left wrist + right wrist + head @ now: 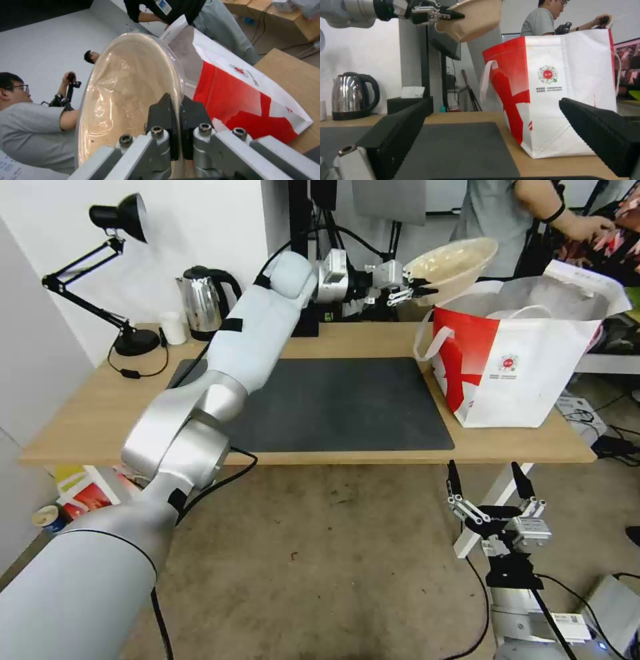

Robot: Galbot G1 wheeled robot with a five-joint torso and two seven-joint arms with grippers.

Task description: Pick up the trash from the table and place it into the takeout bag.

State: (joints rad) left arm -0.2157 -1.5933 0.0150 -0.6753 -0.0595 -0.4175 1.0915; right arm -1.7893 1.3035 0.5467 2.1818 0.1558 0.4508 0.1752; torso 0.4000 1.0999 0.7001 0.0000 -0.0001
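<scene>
My left hand [408, 290] is raised at the far side of the tabletop [100, 407], arm stretched forward across the dark mat [333, 403]. Its fingers [166, 117] are pressed together on the rim of the beige bowl [453, 263], pinching it. The bowl is tilted and held in the air just above and beside the far-left corner of the takeout bag [527, 373], not touching it as far as I can judge. The bag stands upright on the right end of the tabletop, mouth open, silver lining showing, one white loop handle [427, 340] hanging off its left side.

My right hand [490, 490] sits low, off the front edge of the tabletop, below the bag, fingers spread and empty.

Along the back edge: steel kettle [200, 303], black desk lamp [113, 273], and what looks like a black tissue box [408, 103] beside the kettle in the right wrist view.
</scene>
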